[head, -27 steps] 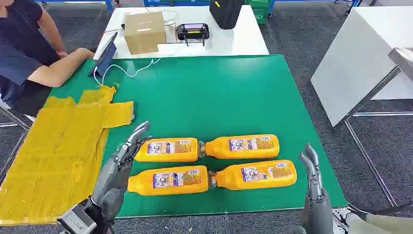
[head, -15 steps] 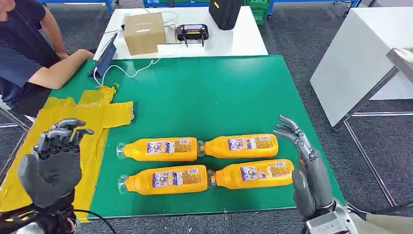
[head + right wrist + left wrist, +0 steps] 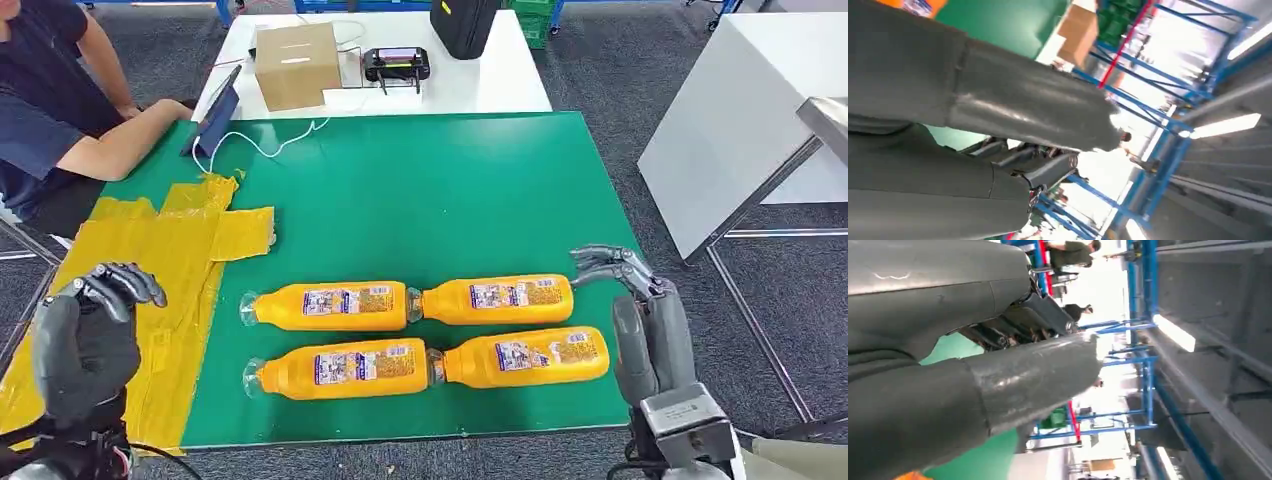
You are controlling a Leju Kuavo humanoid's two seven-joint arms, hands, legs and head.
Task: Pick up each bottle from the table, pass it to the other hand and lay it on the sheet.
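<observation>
Four orange bottles lie on their sides in two rows on the green table (image 3: 430,190): upper left (image 3: 340,304), upper right (image 3: 500,298), lower left (image 3: 345,368), lower right (image 3: 525,356). The yellow sheet (image 3: 150,250) covers the table's left part. My left hand (image 3: 85,335) is raised over the sheet's near edge, fingers bent forward, holding nothing. My right hand (image 3: 645,320) stands upright just right of the lower right bottle, fingers bent forward, holding nothing. The wrist views show the left hand (image 3: 973,380) and right hand (image 3: 973,110) close up with nothing in them.
A person sits at the far left with a forearm (image 3: 110,150) on the table corner, beside a tablet (image 3: 215,120). Behind, a white table carries a cardboard box (image 3: 297,65), a black device (image 3: 396,65) and a black bag (image 3: 462,25). Another white table (image 3: 740,120) stands to the right.
My left hand left the bottles' caps and rose over the sheet at the near left. My right hand rose beside the lower right bottle and its fingers bent forward.
</observation>
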